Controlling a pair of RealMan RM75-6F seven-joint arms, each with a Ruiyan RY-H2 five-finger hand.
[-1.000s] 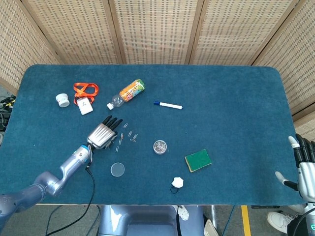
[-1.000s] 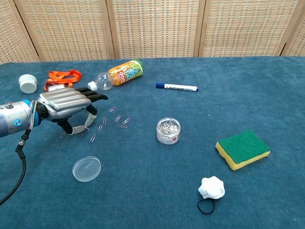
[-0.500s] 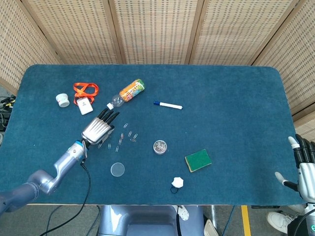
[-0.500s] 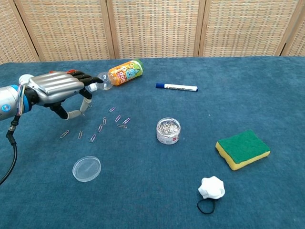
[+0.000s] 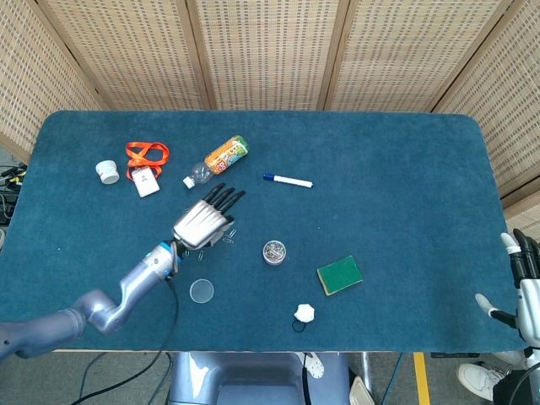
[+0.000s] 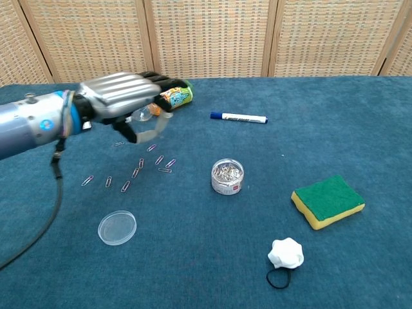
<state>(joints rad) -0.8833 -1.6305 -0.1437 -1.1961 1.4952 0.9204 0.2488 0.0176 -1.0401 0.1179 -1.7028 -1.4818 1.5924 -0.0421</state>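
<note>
Blue felt under everything: in the head view I am hovering my left hand over the scattered paper clips, fingers spread and pointing to two o'clock, grasping one clip. My right hand is idling released at four o'clock.

In the chest view the clips are lying loose beside their tub, lid off

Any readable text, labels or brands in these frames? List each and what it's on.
None can be read.
Bottle: colourful printed label, lettering too blurred.
Marker: dark print along the barrel, too small.
Badge card on the orange lanyard: no legible print.
Paper clip tub: small red label patch, unreadable.
</note>
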